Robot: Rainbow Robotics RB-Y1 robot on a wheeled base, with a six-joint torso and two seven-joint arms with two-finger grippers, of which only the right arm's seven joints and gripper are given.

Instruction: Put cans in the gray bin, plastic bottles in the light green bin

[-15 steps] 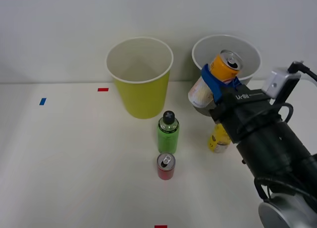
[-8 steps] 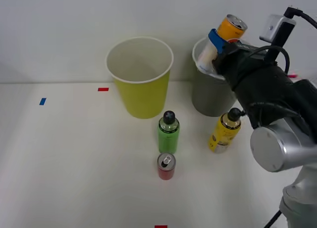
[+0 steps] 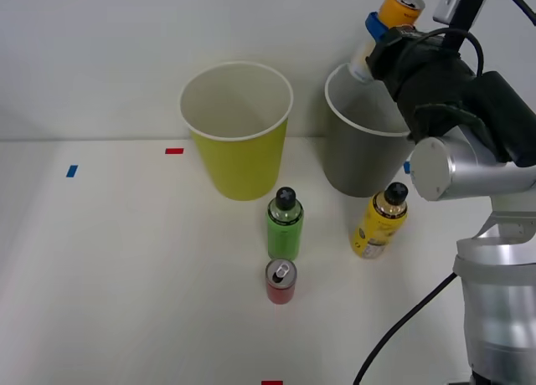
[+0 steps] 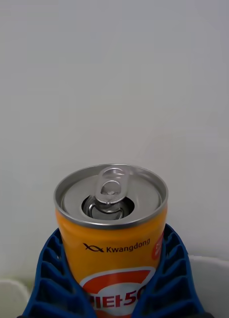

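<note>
My right gripper (image 3: 378, 27) is shut on the orange can (image 3: 399, 8), held tilted high above the far rim of the gray bin (image 3: 366, 151). In the right wrist view the orange can (image 4: 112, 233) stands between my blue ribbed fingers (image 4: 47, 278), silver pull-tab top showing. The red can (image 3: 280, 280) stands on the table in front of the green bottle (image 3: 285, 223). The yellow bottle (image 3: 379, 221) stands in front of the gray bin. The light green bin (image 3: 238, 130) stands left of the gray one.
Small red tape marks (image 3: 174, 151) and a blue mark (image 3: 72, 171) lie on the white table. A white wall rises right behind both bins. My right arm (image 3: 469, 142) stands over the table's right side.
My right arm has lifted the orange can up and back, from in front of the gray bin to above its far rim. The yellow bottle is now uncovered.
</note>
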